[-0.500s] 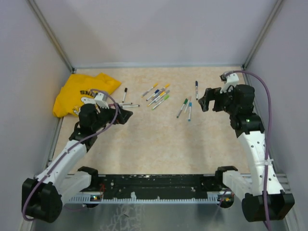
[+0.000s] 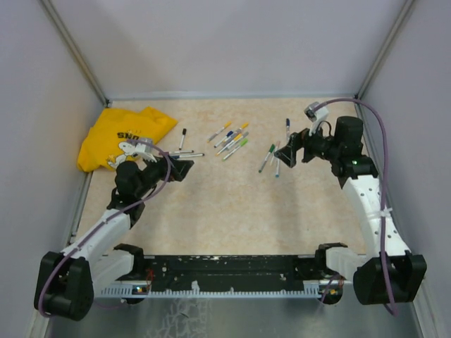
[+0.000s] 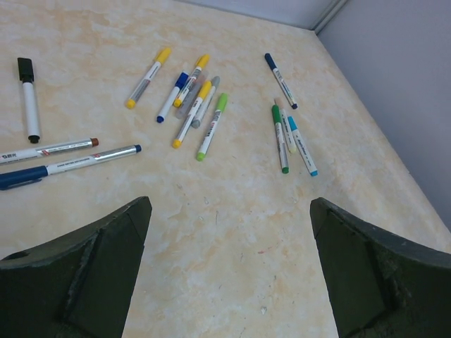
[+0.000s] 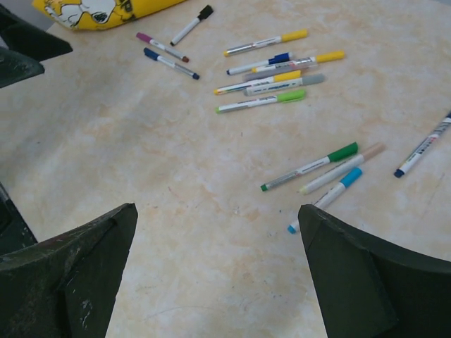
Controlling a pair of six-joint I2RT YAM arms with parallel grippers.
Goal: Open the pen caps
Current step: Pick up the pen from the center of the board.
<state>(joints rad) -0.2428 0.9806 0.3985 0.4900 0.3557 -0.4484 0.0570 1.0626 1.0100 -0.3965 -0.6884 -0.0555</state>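
Observation:
Several capped markers lie on the beige table. A middle cluster [image 2: 231,139] has yellow [image 3: 163,54], blue and light green [image 3: 221,103] caps. A right trio [image 2: 271,158] has a green cap [image 4: 343,152], a pale one and a light blue cap [image 4: 350,177]. A dark blue pen [image 2: 287,130] lies behind it. A black-capped pen [image 3: 25,69] and two long pens [image 2: 187,153] lie at the left. My left gripper [image 2: 182,169] [image 3: 229,204] is open and empty beside the two long pens. My right gripper [image 2: 287,151] [image 4: 216,209] is open and empty, just right of the trio.
A yellow printed cloth [image 2: 123,134] lies at the back left by the left arm; its edge shows in the right wrist view [image 4: 106,10]. Grey walls close in the table on three sides. The left gripper's fingers [image 4: 28,42] show at the right wrist view's top left.
My right gripper has moved left, closer to the right trio of pens, and its arm has stretched out. My left arm has shifted only slightly.

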